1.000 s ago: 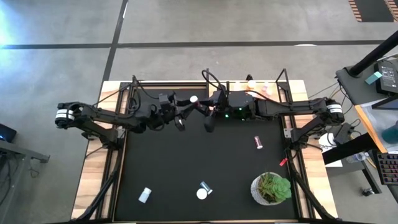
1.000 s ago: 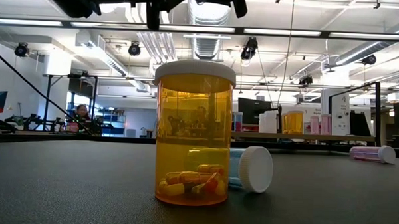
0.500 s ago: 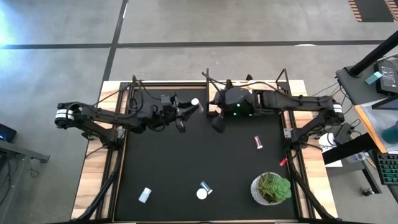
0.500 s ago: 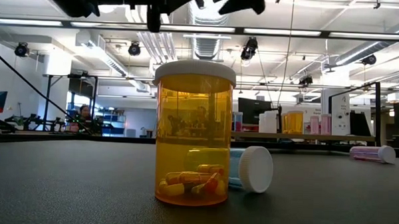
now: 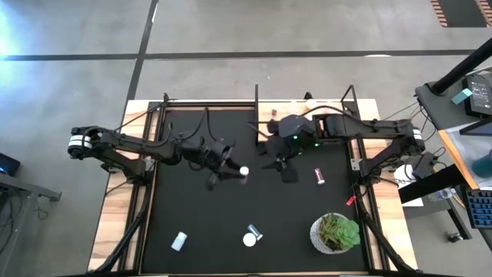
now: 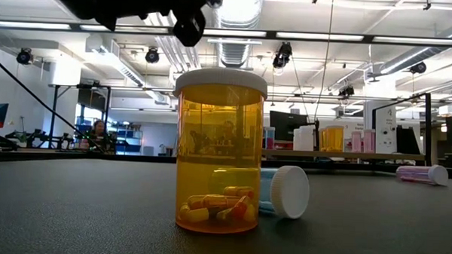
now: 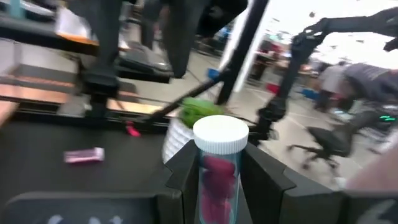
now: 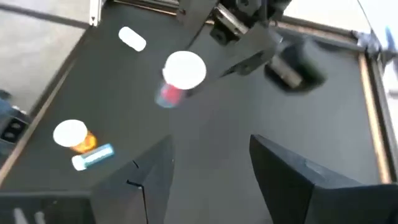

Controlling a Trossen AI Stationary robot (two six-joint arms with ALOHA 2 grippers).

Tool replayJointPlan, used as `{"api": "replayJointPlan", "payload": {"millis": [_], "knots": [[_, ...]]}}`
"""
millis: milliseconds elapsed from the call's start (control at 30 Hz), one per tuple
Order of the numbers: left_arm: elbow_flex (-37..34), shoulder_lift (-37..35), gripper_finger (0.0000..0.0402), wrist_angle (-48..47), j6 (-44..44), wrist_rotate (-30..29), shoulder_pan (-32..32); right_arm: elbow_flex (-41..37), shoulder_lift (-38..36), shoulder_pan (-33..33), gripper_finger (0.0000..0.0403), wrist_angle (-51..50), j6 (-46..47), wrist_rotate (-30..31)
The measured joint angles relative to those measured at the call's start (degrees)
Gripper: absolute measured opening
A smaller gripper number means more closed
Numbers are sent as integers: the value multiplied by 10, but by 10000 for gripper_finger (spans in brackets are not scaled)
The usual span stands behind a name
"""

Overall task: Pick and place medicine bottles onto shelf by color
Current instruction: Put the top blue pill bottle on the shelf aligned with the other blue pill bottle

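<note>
Gripping a pink-red bottle (image 7: 218, 174) by its body, white cap facing up, the left claw (image 5: 228, 171) hovers over mid-bench. The shelf (image 5: 307, 104) lies beyond, at the far edge. The right claw (image 5: 285, 171), nearby alongside, stands open and empty.

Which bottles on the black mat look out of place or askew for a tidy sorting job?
Three lie toppled: a pink bottle near the plant, a white bottle at the front left, and a blue bottle behind the upright orange bottle.
</note>
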Motion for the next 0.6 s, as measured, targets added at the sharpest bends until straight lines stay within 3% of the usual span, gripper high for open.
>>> {"api": "replayJointPlan", "payload": {"millis": [333, 600], "knots": [[-3, 0, 82, 0, -94, 40, -1, 1, 61, 37, 192, 88, -159, -2], [-4, 0, 82, -1, -113, 89, -3, 29, 82, 39, 192, 92, -168, -12]]}}
